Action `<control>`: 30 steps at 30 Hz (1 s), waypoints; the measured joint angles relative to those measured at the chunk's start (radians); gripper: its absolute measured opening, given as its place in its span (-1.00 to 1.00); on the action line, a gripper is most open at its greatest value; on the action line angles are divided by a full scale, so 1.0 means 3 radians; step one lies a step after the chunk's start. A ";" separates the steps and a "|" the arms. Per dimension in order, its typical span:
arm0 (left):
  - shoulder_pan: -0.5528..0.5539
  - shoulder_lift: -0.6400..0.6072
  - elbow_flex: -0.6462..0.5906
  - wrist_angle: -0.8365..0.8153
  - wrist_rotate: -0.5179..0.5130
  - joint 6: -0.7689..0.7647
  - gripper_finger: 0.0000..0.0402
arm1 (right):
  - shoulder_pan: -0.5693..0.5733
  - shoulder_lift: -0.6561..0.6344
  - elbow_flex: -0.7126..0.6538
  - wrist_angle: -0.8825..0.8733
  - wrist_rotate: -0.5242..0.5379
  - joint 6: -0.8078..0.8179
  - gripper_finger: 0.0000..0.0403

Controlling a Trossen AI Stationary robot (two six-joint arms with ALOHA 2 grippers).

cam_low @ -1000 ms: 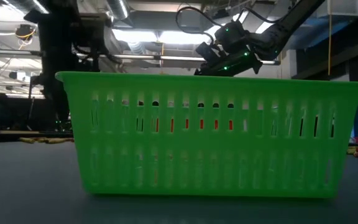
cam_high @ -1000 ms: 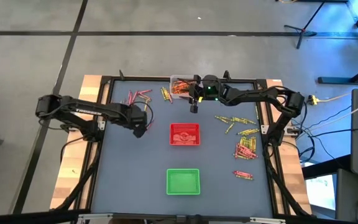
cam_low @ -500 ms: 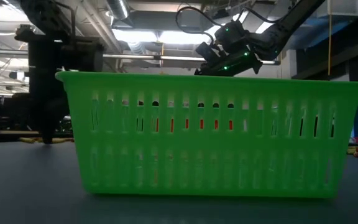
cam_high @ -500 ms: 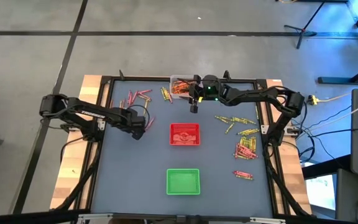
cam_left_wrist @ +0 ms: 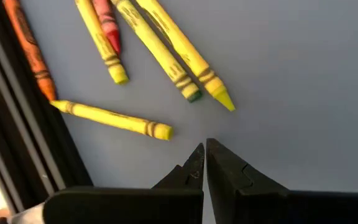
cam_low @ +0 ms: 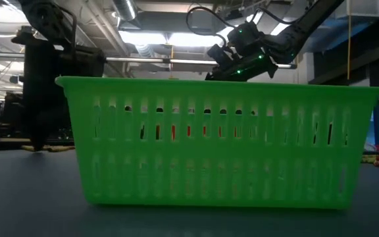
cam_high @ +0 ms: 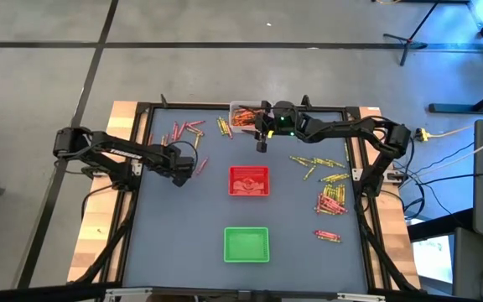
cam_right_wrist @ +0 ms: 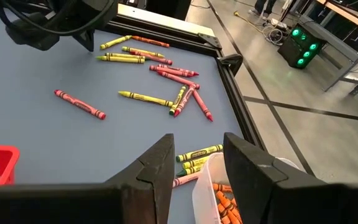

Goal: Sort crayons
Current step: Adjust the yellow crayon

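Nearest the low camera stands the green tray [cam_low: 219, 141], with the red tray [cam_high: 249, 181] behind it mid-table. The left gripper [cam_left_wrist: 204, 157], fingers pressed shut and empty, hovers just beside yellow crayons [cam_left_wrist: 166, 46]. Farthest back, the right gripper [cam_right_wrist: 194, 163] is parted, holding nothing, above the clear tray [cam_high: 243, 116] of orange crayons.

Grey concrete floor [cam_high: 225, 67] spreads around the tabletop [cam_high: 183, 226], crossed by dark seam lines. Overhead, bright strip lights [cam_low: 170, 38] hang among pipes and ducts. A black stand [cam_high: 418, 38] sits near one corner, and green indicator lamps [cam_right_wrist: 302, 46] glow on dark equipment beyond.
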 joint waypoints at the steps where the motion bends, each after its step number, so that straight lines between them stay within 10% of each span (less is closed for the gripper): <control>1: 0.0001 0.0000 0.0000 -0.0013 -0.0032 0.0000 -0.99 | 0.0000 0.0000 0.0000 0.0000 0.0000 0.0000 -0.32; 30: 0.0242 -0.0004 -0.0188 -0.0247 -0.0418 -0.0039 -0.99 | 0.0003 0.0000 0.0000 -0.0001 -0.0004 0.0001 -0.32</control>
